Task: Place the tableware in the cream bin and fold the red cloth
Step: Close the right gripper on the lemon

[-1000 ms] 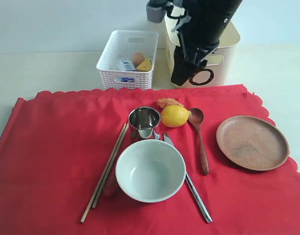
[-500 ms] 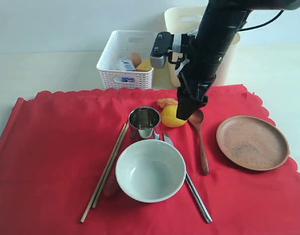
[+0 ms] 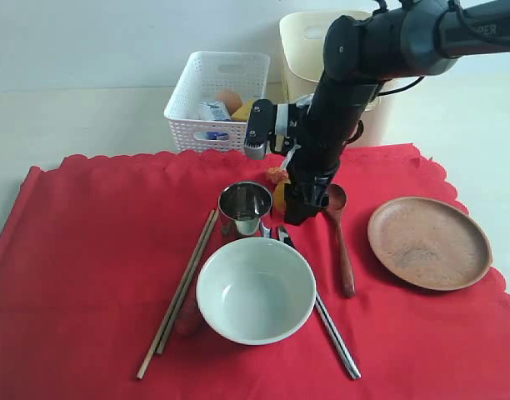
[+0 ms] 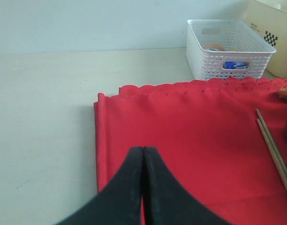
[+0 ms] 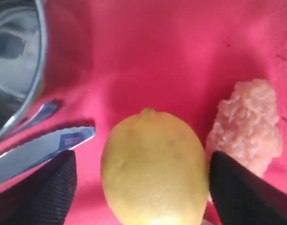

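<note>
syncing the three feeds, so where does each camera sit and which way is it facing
Exterior view: off the arms, raised in front, looking down across the red cloth toward the cream bin; only the right arm shows.
Left wrist view: low over the cloth's edge, facing the white basket; shut left tool shows.
Right wrist view: straight down on the lemon; open right tool straddles it.
Shared: the steel cup is in exterior and right wrist views.
</note>
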